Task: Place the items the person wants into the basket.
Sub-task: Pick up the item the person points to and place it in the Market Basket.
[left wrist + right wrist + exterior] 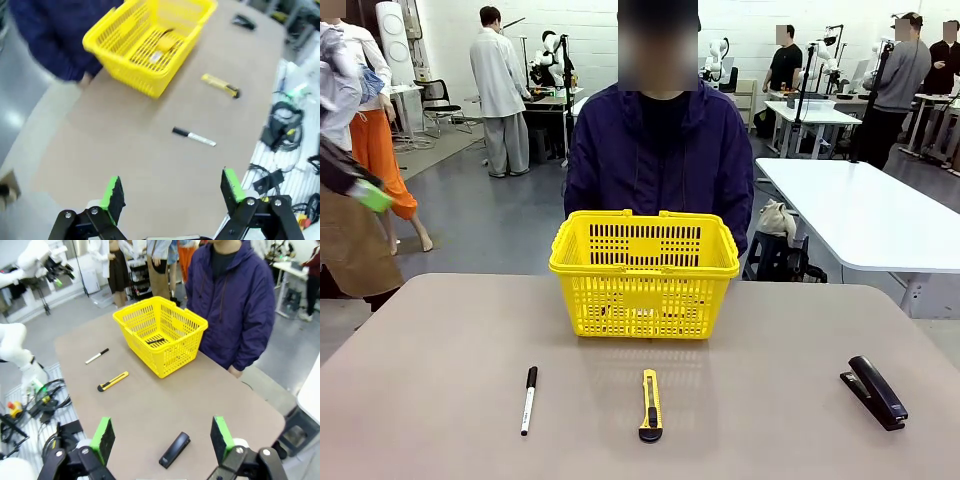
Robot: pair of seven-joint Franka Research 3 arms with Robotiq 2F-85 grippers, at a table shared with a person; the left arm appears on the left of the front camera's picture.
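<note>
Tabletop [440, 350] in plain beige, seen from the robot's side, with a person [660, 150] in a dark navy-purple jacket standing at the far edge.

A bright yellow basket [645, 275] with slotted sides stands upright at the far middle of the tabletop, just in front of the person. Its handles are folded down along the rim.

Three things lie in a loose row on the near half, well apart from each other. A marker [528, 400] with a white barrel and black cap is toward the robot's left. A yellow-and-black utility knife [650, 405] is in the middle. A black stapler [875, 392] is toward the robot's right, lying at an angle and outside the basket.

From the left wrist camera, the left pincer [172, 192] hangs high above the tabletop's left end. Its two green-padded fingers are spread wide with nothing between them. Looking down into the basket from here, a slim black pen [167, 33] lies on the floor. Next to it is a small yellow-and-black item, blurred, that looks like the tape measure [165, 45].

From the right wrist camera, the right pincer [161, 437] is also spread wide and holds nothing. It hovers above the tabletop's right end, with the stapler lying below, between its fingers in the picture and clear of both. The pen shows again on the basket floor in this view.
</note>
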